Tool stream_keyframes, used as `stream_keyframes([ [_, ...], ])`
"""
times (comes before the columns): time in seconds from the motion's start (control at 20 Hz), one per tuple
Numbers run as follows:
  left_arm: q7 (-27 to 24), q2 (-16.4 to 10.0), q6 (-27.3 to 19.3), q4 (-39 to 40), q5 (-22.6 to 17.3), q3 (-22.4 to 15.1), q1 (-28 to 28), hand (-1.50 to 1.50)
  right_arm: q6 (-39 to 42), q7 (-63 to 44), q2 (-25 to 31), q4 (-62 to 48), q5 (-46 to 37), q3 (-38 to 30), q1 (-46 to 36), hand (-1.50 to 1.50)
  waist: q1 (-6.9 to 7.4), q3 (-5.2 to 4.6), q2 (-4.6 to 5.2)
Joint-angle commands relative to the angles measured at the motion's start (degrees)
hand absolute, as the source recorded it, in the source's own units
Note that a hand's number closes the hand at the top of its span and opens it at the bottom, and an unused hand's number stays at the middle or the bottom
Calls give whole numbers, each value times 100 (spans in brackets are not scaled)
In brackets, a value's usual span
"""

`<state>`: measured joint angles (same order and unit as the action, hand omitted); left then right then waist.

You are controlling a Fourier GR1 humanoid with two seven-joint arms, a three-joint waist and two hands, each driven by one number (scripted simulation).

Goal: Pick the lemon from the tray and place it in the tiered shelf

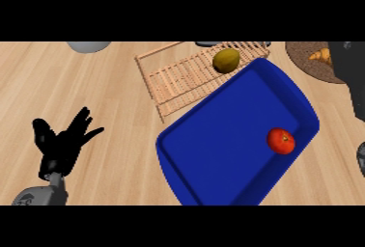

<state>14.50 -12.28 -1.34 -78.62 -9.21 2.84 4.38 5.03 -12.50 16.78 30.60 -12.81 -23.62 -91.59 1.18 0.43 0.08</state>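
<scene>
Lemon (227, 60) lies on the slatted wooden tiered shelf (178, 79) near the counter's (107, 96) far edge, just beyond the blue tray (221, 149), which carries a tomato (281, 141) by its right rim. Left hand (63, 141) rests near-left, fingers spread apart, holding nothing. Right hand (351, 82), cropped at the right edge: state cannot be told.

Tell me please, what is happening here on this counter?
The lemon already lies on the wooden tiered shelf, which stands next to the blue tray, so the placing looks done. On the tray there is only a red fruit. The left hand rests open at the left and holds nothing. A dark shape at the right edge is probably the right hand, mostly cut off; it touches neither fruit.
</scene>
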Motion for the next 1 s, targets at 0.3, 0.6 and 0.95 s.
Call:
stream_keyframes([
  [0.3,23,137,70,175,58,-137,-261,0,-950,-47,1090,-409,-85,-415,62,-150,31,-48,59],
  [0.6,185,32,101,96,2,-42,-127,0,-554,-87,2029,-896,315,-954,217,-150,86,-42,90],
  [0.95,303,55,-9,56,121,-92,118,0,770,389,2910,-1265,559,-1125,630,-150,107,-35,118],
])
